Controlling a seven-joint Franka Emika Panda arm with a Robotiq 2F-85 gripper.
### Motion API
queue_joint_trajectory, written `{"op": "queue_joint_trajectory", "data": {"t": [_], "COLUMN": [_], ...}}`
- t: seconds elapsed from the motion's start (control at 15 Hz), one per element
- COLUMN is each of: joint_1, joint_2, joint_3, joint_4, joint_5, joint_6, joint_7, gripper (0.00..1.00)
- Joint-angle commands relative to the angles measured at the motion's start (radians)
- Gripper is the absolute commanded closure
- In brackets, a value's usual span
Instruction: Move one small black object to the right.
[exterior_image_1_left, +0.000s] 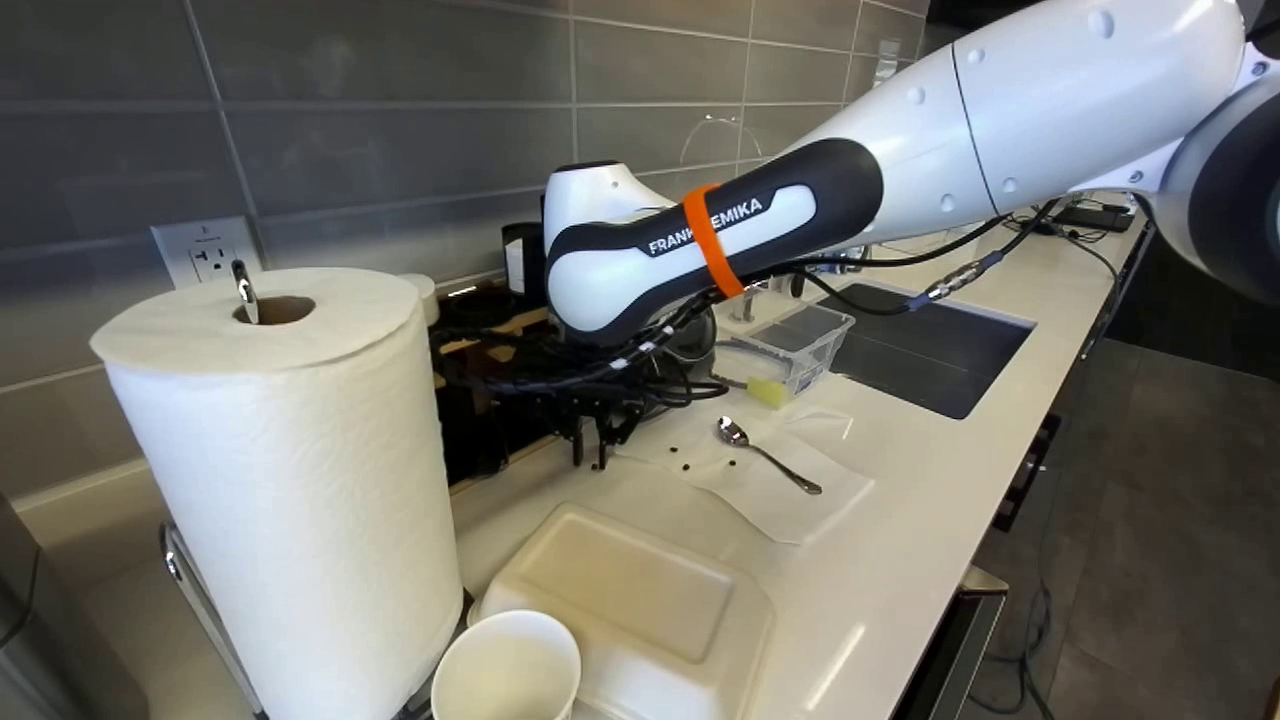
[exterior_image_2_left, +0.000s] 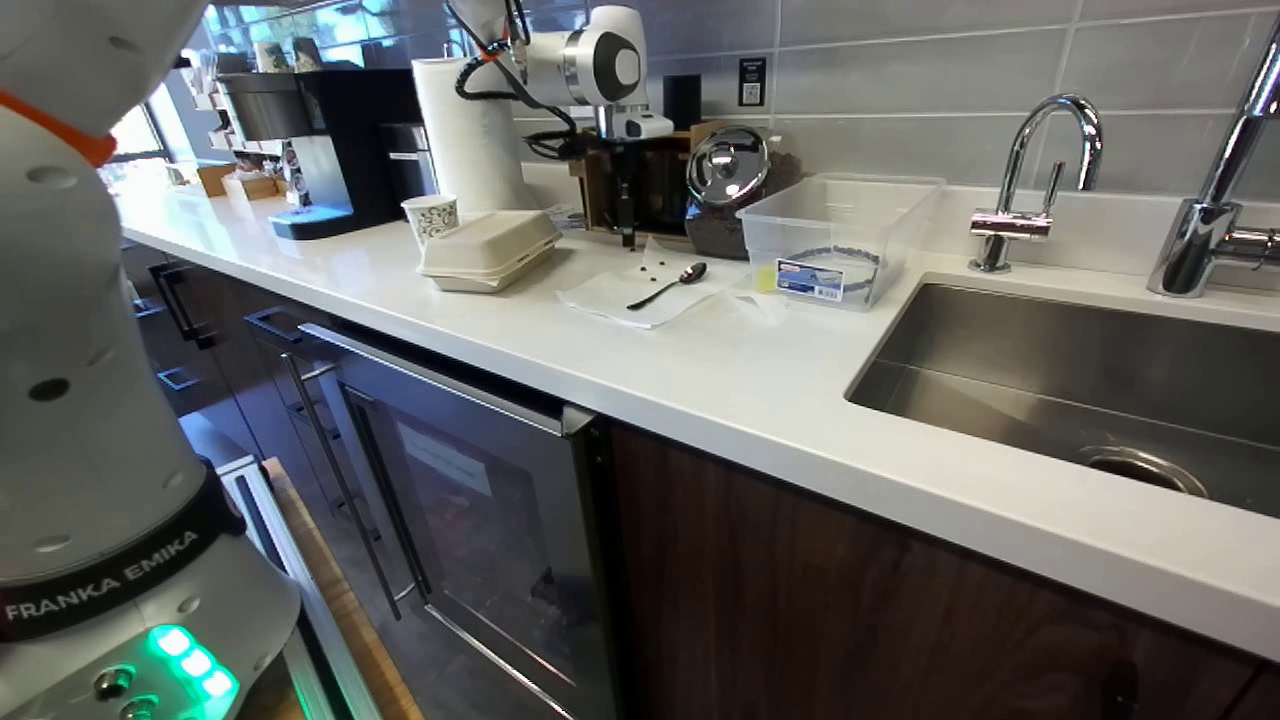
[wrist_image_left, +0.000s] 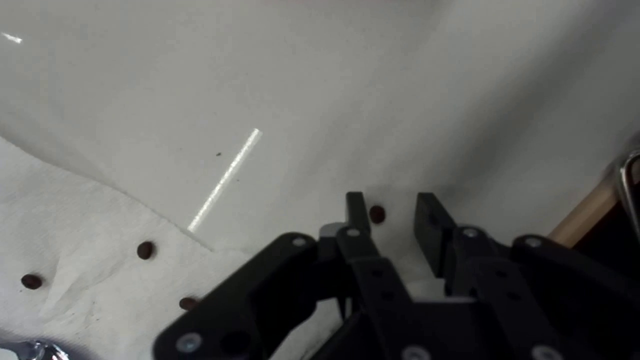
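Note:
The small black objects look like dark brown beans. One bean (wrist_image_left: 377, 214) shows between my two fingertips in the wrist view, close to the left finger. Three others lie on the white paper, one of them a bean (wrist_image_left: 145, 250) left of the gripper. In an exterior view a bean (exterior_image_1_left: 686, 468) shows on the paper near the spoon. My gripper (wrist_image_left: 390, 212) is open, its fingers pointing down at the counter with nothing held. In both exterior views the gripper (exterior_image_1_left: 590, 460) (exterior_image_2_left: 628, 240) is low over the counter, beside the paper. Whether the fingertips touch the counter I cannot tell.
A spoon (exterior_image_1_left: 770, 463) lies on the paper napkin (exterior_image_1_left: 790, 510). A takeout box (exterior_image_1_left: 625, 590), a paper cup (exterior_image_1_left: 507, 670) and a paper towel roll (exterior_image_1_left: 290, 480) stand nearby. A clear bin (exterior_image_2_left: 830, 230) stands beside the sink (exterior_image_2_left: 1080, 370). A wooden organizer (wrist_image_left: 587, 212) is close beside the gripper.

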Motion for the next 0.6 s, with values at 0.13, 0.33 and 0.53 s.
{"op": "queue_joint_trajectory", "data": {"t": [0.13, 0.33, 0.53], "joint_1": [0.010, 0.009, 0.010], "joint_2": [0.032, 0.034, 0.036], "joint_3": [-0.017, -0.019, -0.020], "joint_4": [0.040, 0.038, 0.036], "joint_5": [0.012, 0.013, 0.013], "joint_6": [-0.024, -0.020, -0.016], "joint_7": [-0.010, -0.011, -0.011], "gripper": [0.64, 0.67, 0.67]}}
